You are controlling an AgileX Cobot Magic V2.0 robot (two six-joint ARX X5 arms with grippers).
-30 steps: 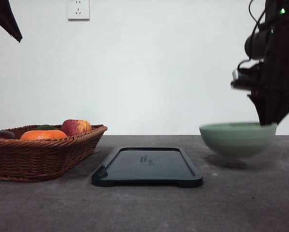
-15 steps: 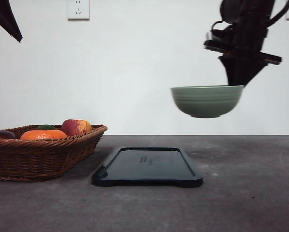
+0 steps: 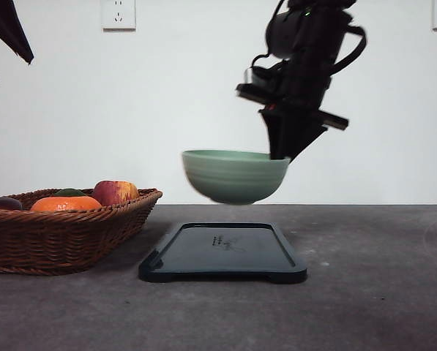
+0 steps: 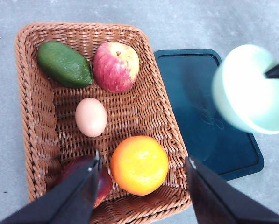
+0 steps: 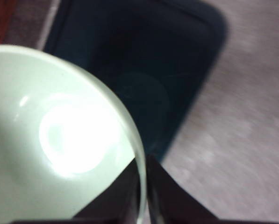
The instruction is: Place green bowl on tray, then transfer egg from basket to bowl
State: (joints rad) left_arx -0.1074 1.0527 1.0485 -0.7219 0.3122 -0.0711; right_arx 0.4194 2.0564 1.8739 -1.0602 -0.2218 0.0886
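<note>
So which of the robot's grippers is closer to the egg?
Left. The left gripper hangs open above the basket, near the egg; the right gripper holds the green bowl over the tray.

A plain white wall [image 3: 167, 110] rises behind the far edge of the dark grey, speckled worktop [image 3: 364, 292]. Two white power sockets [image 3: 118, 14] sit high on it, evenly lit.

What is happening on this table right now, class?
The right gripper pinches the rim of the pale green ceramic bowl and holds it in the air above the dark rectangular plastic tray. The left gripper hangs open over the brown wicker basket, where the small brown egg lies among fruit.
</note>
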